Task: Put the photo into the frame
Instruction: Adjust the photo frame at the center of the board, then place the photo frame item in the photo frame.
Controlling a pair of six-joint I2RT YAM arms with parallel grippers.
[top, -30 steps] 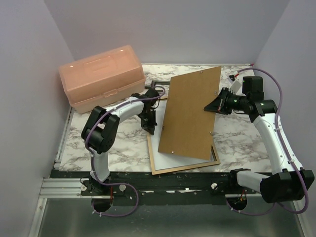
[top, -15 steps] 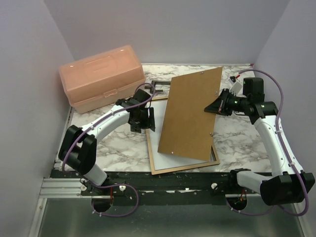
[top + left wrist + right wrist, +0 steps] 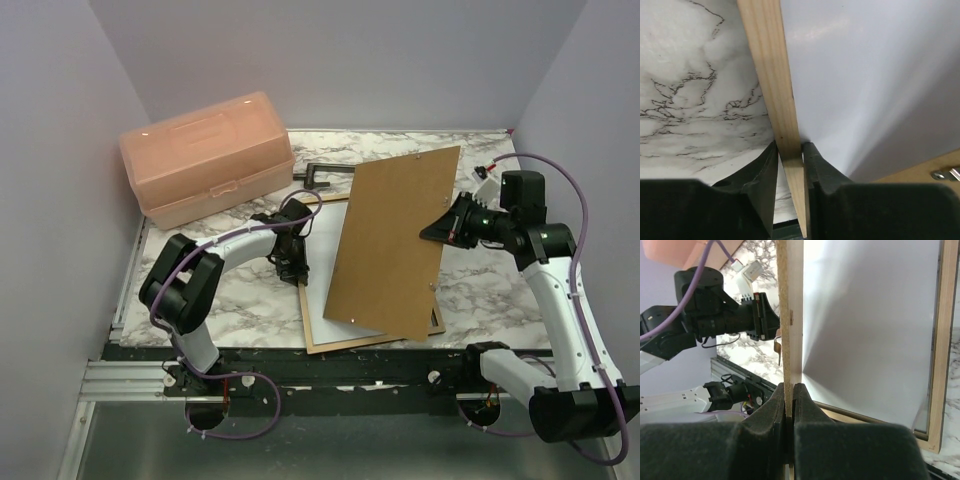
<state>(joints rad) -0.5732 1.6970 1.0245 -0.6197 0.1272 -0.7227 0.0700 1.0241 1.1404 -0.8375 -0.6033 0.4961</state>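
Observation:
The frame [image 3: 372, 342] lies flat near the table's front edge, tan wood face up. Inside it lies the photo [image 3: 322, 300], its plain white back up; the printed side is hidden. My left gripper [image 3: 297, 262] is at the frame's left rail. In the left wrist view its fingers [image 3: 817, 165] pinch that wooden rail [image 3: 770, 75] beside the white sheet [image 3: 865, 75]. My right gripper [image 3: 440, 228] is shut on the right edge of the brown backing board [image 3: 395, 240], which is tilted up over the frame. The right wrist view shows the board's edge [image 3: 790, 305] clamped between the pads [image 3: 810, 405].
A pink plastic toolbox [image 3: 205, 158] stands at the back left. A small black bracket [image 3: 322, 175] lies behind the frame. The board covers most of the frame's right half. Purple walls close off the back and both sides.
The left gripper opened, moved down to the frame's left rail and closed on it. The right arm shifted the backing board slightly to the right.

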